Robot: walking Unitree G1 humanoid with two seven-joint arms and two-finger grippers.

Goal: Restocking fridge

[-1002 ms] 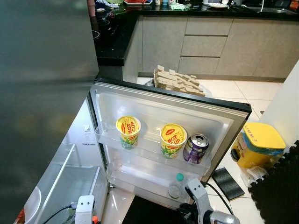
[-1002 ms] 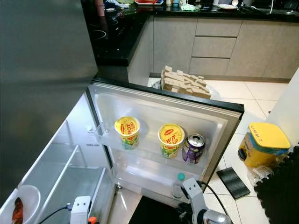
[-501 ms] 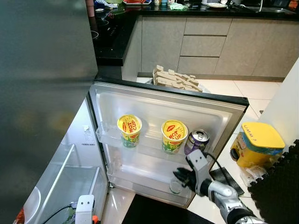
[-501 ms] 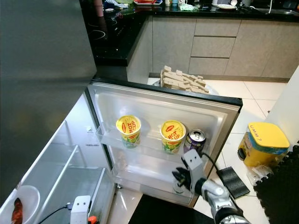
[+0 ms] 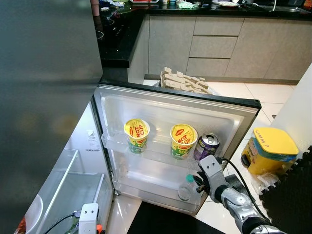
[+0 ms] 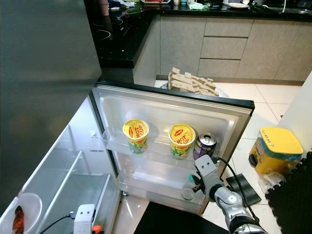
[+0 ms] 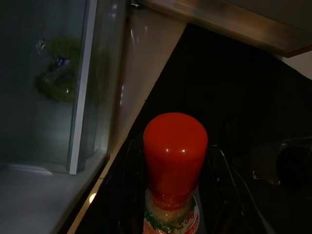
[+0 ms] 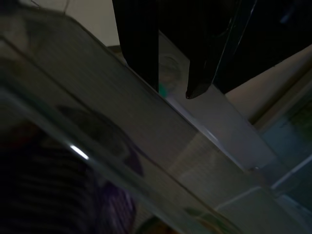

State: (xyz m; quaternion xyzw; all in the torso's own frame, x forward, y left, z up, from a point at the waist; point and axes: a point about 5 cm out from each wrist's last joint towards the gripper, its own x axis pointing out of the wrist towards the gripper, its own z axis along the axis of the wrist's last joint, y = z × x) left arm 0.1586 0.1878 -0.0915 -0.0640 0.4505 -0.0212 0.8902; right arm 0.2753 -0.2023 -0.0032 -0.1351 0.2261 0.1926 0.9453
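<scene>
Two noodle cups point(image 5: 137, 135) and a can point(image 5: 206, 146) stand on the fridge door's upper shelf point(image 5: 161, 157); a bottle point(image 5: 185, 187) stands on the lower one. Right tool point(image 5: 199, 180), fingers parted, is near it; left tool point(image 7: 170, 195) clasps a red-capped jar point(image 7: 174, 165)

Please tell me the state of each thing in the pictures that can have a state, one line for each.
Fridge door: open.
Noodle cups: upright, lids sealed, upper door shelf.
Purple can: upright, beside the cups.
Water bottle: upright, capped, lower door shelf.
Right gripper: open, beside the bottle.
Left gripper: shut on red-capped jar.
Yellow bin: lid closed.
</scene>
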